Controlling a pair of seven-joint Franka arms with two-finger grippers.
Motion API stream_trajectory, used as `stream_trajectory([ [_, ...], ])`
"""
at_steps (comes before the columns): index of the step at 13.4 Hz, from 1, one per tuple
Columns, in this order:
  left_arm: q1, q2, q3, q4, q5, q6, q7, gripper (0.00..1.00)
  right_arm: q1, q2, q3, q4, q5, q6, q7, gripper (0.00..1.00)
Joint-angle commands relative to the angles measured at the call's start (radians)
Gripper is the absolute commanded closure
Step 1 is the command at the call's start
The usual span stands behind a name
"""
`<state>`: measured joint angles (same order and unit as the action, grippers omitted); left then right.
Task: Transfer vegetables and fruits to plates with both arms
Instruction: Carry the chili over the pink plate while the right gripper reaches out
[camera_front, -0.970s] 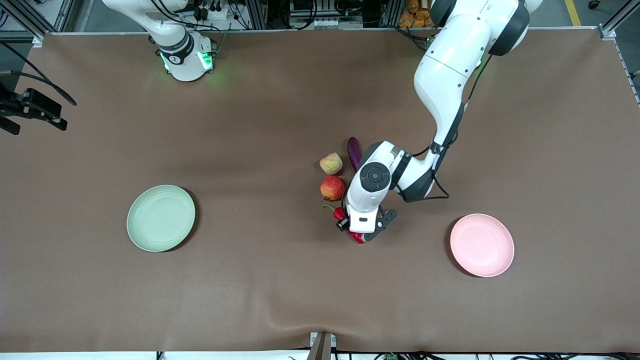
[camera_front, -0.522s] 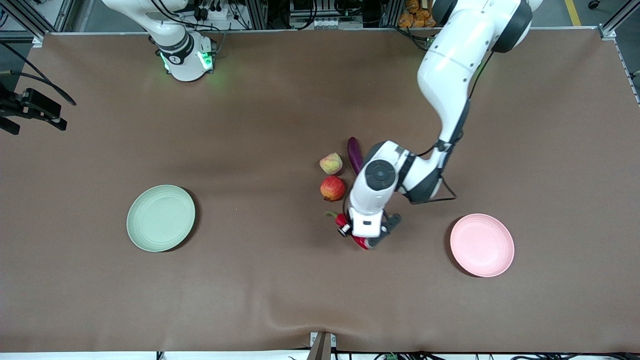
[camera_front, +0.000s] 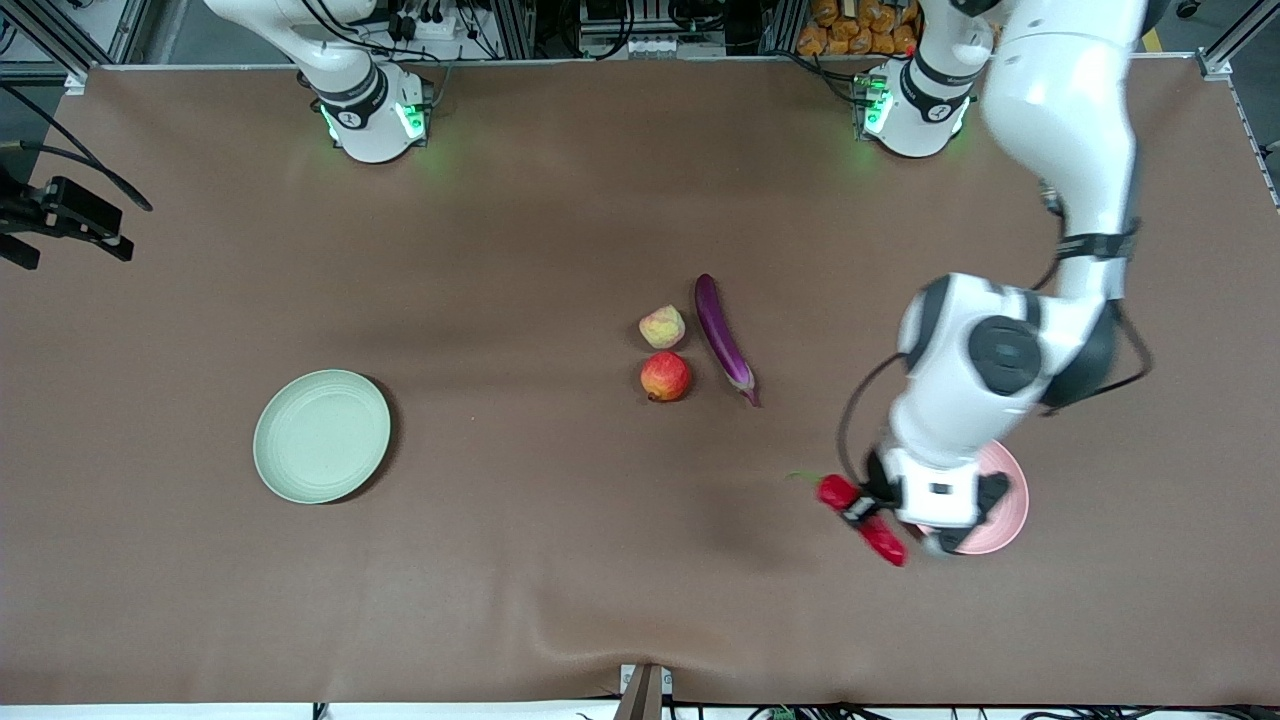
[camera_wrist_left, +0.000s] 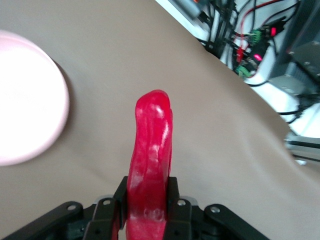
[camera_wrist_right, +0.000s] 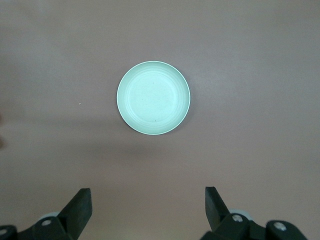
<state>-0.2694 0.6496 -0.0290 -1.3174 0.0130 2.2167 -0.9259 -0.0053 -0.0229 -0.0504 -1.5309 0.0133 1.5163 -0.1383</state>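
Gripping the red chili pepper (camera_front: 862, 517) across its middle, the left claw (camera_front: 868, 512) hangs in the air just beside the pale pink plate (camera_front: 1008, 508), at that plate's edge toward the right arm's end of the counter (camera_front: 560, 560). The pepper's long axis runs level and slantwise, green stem pointing toward the produce cluster, red tip toward the front camera. Judging by this, a short carry sideways over the pink plate should finish the drop. Farther up sit the round red fruit (camera_front: 665, 377), the purple eggplant (camera_front: 724, 338) and the peach (camera_front: 662, 327). The right claw (camera_wrist_right: 147, 207), spread wide and empty, waits high above the green plate (camera_front: 321, 436).
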Motion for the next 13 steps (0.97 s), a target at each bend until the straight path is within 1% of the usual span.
stream_trajectory([
  [1, 0.094, -0.016, -0.014, -0.033, -0.027, -0.043, 0.213, 1.0, -0.012, 0.001, 0.009, -0.017, 0.013, 0.004, -0.011, 0.0],
  [5, 0.212, 0.022, -0.012, -0.036, -0.036, -0.054, 0.491, 1.0, -0.007, 0.006, 0.011, -0.003, 0.013, 0.015, -0.011, 0.0],
  [7, 0.252, 0.053, -0.012, -0.036, -0.034, -0.045, 0.562, 1.0, -0.009, 0.008, 0.009, -0.003, 0.011, 0.015, -0.012, 0.0],
  [8, 0.269, 0.073, -0.012, -0.034, -0.034, -0.026, 0.606, 1.0, -0.018, 0.027, 0.009, -0.003, 0.002, 0.024, -0.012, 0.0],
  [9, 0.274, 0.088, -0.012, -0.036, -0.036, -0.002, 0.636, 1.0, -0.012, 0.072, 0.009, -0.002, 0.001, 0.042, -0.014, 0.0],
  [11, 0.274, 0.096, -0.012, -0.042, -0.036, 0.005, 0.642, 1.0, -0.001, 0.185, 0.012, 0.006, 0.011, 0.073, -0.011, 0.0],
  [13, 0.283, 0.097, -0.012, -0.063, -0.037, 0.005, 0.66, 1.0, 0.027, 0.213, 0.017, 0.015, 0.014, 0.108, 0.0, 0.0],
])
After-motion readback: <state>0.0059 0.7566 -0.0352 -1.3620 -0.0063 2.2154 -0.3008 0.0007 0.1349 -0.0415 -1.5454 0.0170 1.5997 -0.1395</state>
